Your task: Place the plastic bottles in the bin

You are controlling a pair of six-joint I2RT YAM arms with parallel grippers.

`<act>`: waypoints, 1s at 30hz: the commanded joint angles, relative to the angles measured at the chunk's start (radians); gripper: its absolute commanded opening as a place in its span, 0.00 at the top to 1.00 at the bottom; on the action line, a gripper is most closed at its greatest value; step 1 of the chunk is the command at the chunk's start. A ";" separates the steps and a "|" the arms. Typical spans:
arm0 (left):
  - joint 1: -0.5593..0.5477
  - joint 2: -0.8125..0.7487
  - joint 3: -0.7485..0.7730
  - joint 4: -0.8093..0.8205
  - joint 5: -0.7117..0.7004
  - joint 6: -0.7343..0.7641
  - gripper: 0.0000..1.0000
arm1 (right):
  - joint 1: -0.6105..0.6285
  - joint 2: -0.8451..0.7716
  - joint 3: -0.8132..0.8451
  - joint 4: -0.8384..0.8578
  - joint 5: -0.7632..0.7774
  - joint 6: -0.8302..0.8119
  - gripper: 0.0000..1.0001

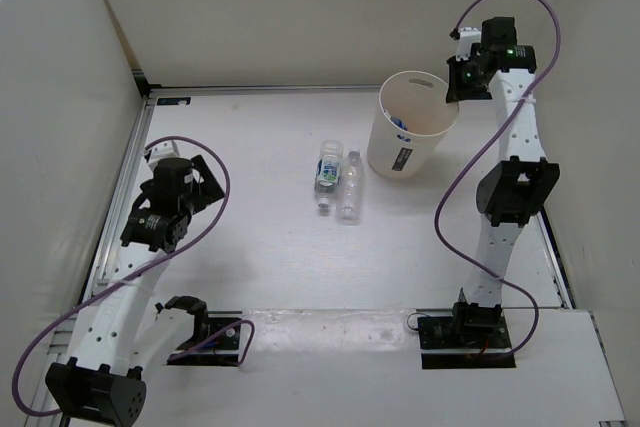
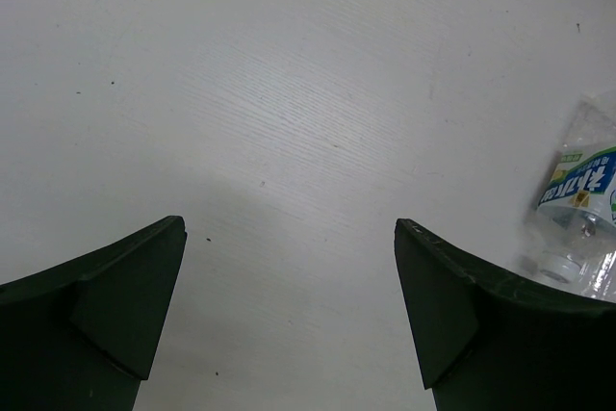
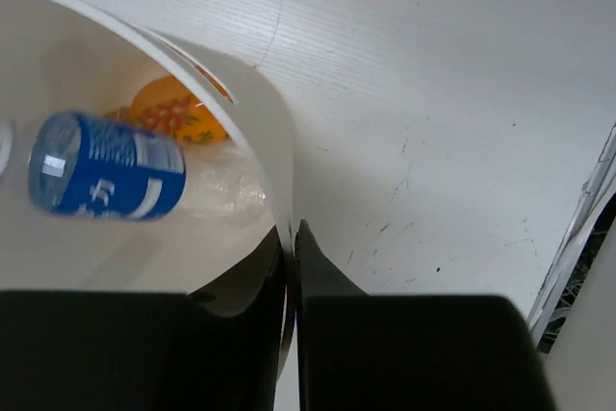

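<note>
Top view: at least two bottles are in and two are left. The bin (image 1: 410, 142) stands far right on the table (image 1: 250, 257), and my right gripper (image 1: 461, 78) sits at its right rim. The labelled bottle (image 1: 327, 169) and the plain bottle (image 1: 349, 187) lie side by side just left of the bin, within reach of either arm.

Left wrist view: my left gripper (image 2: 289, 226) is spread wide and holds nothing, hanging over bare table. The labelled bottle shows at the right edge, just past one finger. I'd say I'm parked here to be handy for the next pick.

Right wrist view: my fingers (image 3: 404, 353) are clamped together on the bin's wall, one inside and one outside, with the thin rim pinched between them. Down in the bin lies the blue-labelled bottle (image 3: 106, 180), tilted beside an orange one. My guess is that the pinch is for steadying the bin or dragging it nearer the two bottles.
</note>
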 commanded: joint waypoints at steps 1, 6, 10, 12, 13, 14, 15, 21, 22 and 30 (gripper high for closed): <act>0.006 0.002 0.006 0.010 -0.003 -0.009 0.00 | -0.005 -0.034 0.008 -0.056 0.024 -0.011 0.94; 0.006 0.010 0.000 0.036 -0.003 -0.027 0.00 | 0.005 -0.080 0.002 -0.096 0.100 -0.027 1.00; 0.005 0.033 0.002 0.078 0.014 -0.024 0.00 | 0.003 -0.094 -0.011 -0.148 0.123 -0.045 1.00; 0.006 0.045 0.016 0.098 0.035 -0.005 0.00 | 0.000 -0.110 -0.032 -0.166 0.123 -0.060 1.00; 0.005 0.066 0.020 0.101 0.039 -0.003 0.00 | -0.001 -0.120 -0.040 -0.172 0.123 -0.064 1.00; 0.005 0.073 0.034 0.106 0.048 0.003 0.00 | -0.005 -0.134 -0.055 -0.175 0.111 -0.082 1.00; 0.005 0.079 0.042 0.116 0.054 0.008 0.00 | -0.006 -0.142 -0.070 -0.189 0.099 -0.090 1.00; 0.006 0.204 0.144 0.147 0.200 0.035 0.00 | -0.008 -0.217 -0.167 -0.215 0.027 -0.119 1.00; -0.003 0.247 0.188 0.146 0.216 0.060 0.00 | -0.003 -0.231 -0.205 -0.221 0.024 -0.122 1.00; -0.098 0.358 0.289 0.185 0.275 0.183 0.00 | 0.000 -0.304 -0.328 -0.234 0.001 -0.149 0.84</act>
